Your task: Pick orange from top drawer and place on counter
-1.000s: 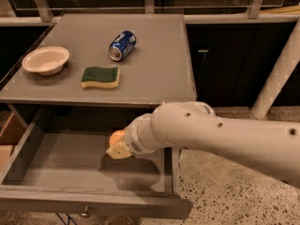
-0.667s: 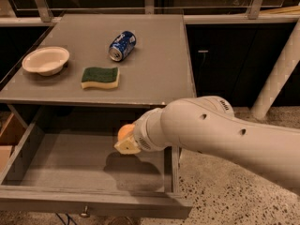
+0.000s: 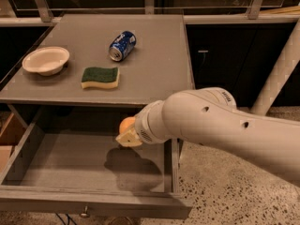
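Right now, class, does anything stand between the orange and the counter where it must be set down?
Yes: the front edge of the counter. The gripper holds the orange over the top drawer, just below that edge, so it must rise past it. The sponge lies on the counter, back from that edge.

My tool hangs over the right part of the wide grey open drawer, just below the front edge of the flat grey tabletop. It grips a small round orange fruit, which is clear of the drawer floor, and a shadow lies under it. On the tabletop I see a cream round bowl, a green-and-yellow sponge and a blue soda can lying on its side.
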Motion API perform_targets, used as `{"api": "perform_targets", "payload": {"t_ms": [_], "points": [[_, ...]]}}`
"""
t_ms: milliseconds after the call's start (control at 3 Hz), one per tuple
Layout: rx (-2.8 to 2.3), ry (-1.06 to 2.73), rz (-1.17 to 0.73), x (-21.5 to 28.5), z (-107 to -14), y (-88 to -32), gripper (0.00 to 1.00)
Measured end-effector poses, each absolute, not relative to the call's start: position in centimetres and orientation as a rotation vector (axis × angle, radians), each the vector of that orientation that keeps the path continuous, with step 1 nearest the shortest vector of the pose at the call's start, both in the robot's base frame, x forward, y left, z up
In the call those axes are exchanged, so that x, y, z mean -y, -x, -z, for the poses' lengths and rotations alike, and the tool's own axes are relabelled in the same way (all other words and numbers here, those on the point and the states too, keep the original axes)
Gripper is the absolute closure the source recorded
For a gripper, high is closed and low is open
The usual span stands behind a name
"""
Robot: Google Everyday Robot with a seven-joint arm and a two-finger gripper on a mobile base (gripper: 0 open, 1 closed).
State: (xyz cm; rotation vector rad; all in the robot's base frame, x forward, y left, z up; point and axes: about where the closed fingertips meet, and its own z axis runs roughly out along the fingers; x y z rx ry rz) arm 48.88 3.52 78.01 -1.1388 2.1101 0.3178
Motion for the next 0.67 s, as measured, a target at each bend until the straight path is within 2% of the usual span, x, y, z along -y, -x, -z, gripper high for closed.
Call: {"api": "perform_targets", "payload": {"t_ms": [333, 667], "points": [[-2.09, 1.102, -0.256, -0.55, -81.15, -51.02, 1.0], [-2.09, 1.102, -0.256, -0.53, -81.2, -51.05, 1.0]]}}
